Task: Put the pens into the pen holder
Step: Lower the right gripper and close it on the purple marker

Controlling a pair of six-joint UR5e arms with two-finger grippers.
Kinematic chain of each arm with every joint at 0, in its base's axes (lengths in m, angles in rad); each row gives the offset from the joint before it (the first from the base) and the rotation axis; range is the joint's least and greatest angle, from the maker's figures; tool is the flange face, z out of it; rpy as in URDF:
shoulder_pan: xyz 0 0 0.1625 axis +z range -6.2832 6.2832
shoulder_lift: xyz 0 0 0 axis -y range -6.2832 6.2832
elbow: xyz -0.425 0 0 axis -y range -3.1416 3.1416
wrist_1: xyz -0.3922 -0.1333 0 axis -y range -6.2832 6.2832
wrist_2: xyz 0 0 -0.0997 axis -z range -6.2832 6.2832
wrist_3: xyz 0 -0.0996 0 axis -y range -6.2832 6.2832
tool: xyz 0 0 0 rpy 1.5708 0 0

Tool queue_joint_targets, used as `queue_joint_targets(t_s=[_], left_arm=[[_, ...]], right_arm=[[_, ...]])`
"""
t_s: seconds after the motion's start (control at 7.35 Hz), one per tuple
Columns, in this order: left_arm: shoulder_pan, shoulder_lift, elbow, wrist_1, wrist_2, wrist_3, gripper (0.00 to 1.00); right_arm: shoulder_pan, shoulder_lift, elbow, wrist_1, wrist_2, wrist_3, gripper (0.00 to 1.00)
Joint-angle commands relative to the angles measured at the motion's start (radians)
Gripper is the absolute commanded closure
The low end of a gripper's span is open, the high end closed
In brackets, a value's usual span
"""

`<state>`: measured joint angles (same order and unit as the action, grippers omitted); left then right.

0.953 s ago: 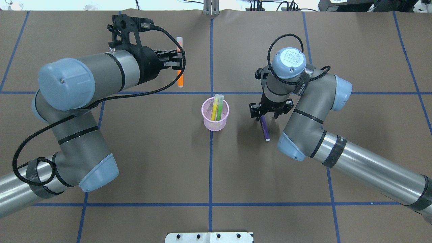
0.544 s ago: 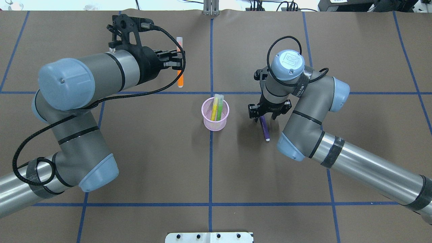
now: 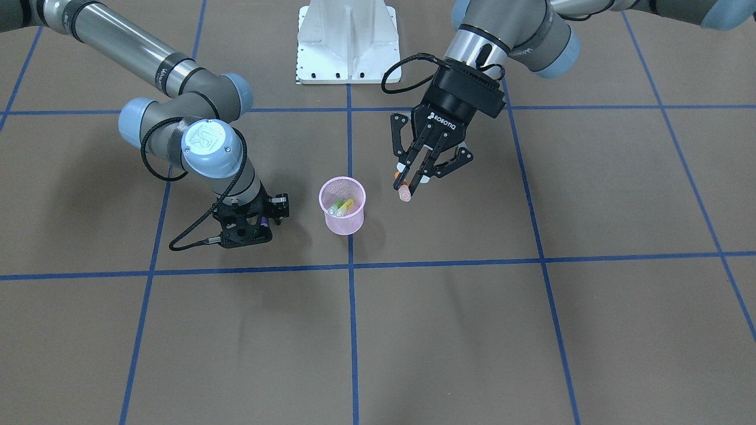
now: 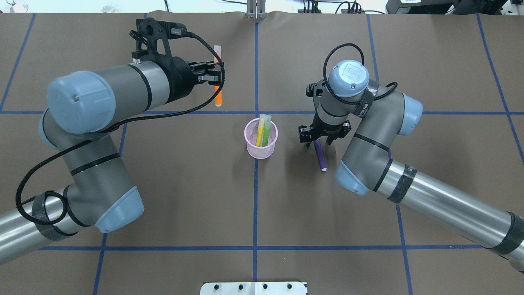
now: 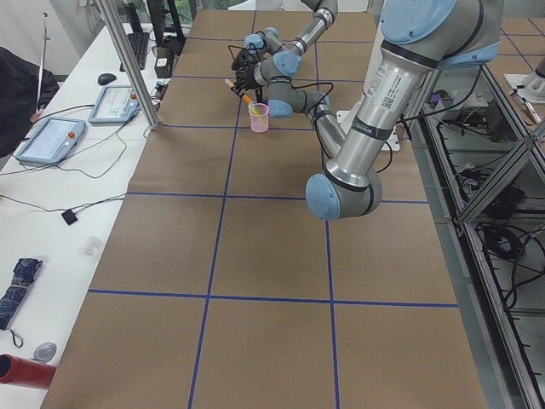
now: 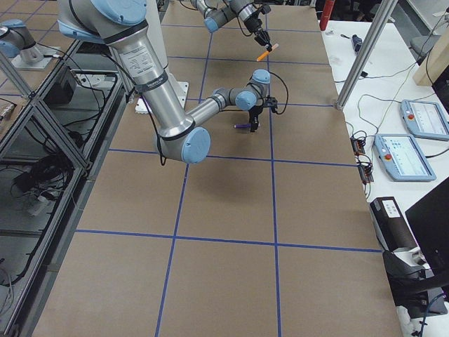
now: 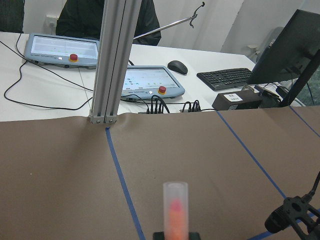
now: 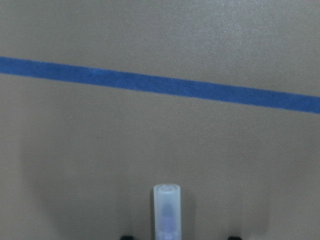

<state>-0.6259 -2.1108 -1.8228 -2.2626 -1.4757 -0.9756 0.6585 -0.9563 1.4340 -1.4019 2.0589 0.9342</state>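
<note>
The left gripper (image 4: 216,77) has its fingers clamped on the orange pen (image 4: 219,96), held above the tabletop beyond and a little to the left of the pen holder (image 4: 262,152). The right gripper (image 4: 316,141) has its fingers apart, astride the purple pen (image 4: 320,157) just right of the holder. Gripped near its cap, that pen may droop. Either pen could catch the rim and topple the light holder, spilling the yellow pen (image 4: 259,137) and green pen (image 4: 266,135).

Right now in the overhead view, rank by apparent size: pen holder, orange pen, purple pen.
1. pen holder, most area.
2. orange pen, longest.
3. purple pen, shortest showing.
Pens unsure: orange is held up nearer the camera; the right gripper hides part of purple.
</note>
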Motion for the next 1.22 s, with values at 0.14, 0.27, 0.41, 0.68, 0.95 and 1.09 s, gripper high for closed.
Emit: queue_joint_targets(t_s=[0.14, 0.27, 0.41, 0.68, 0.95, 1.09], left_arm=[[0.0, 0.0, 0.0, 0.0, 0.0, 0.0, 1.0], [0.0, 0.002, 0.0, 0.0, 0.0, 0.0, 1.0], [0.0, 0.0, 0.0, 0.0, -0.002, 0.0, 1.0], [0.0, 0.0, 0.0, 0.0, -0.002, 0.0, 1.0], [0.0, 0.0, 0.0, 0.0, -0.002, 0.002, 1.0], [0.0, 0.0, 0.0, 0.0, -0.002, 0.002, 1.0]], right_arm=[[0.016, -0.002, 0.026, -0.009, 0.026, 0.0, 0.27], [0.016, -0.002, 0.028, -0.009, 0.026, 0.0, 0.27], [0.016, -0.002, 0.025, -0.009, 0.024, 0.0, 0.27], [0.015, -0.004, 0.016, -0.009, 0.021, 0.0, 0.3], [0.012, -0.006, 0.014, -0.009, 0.02, 0.0, 0.35], [0.012, -0.004, 0.014, -0.009, 0.02, 0.0, 0.4]])
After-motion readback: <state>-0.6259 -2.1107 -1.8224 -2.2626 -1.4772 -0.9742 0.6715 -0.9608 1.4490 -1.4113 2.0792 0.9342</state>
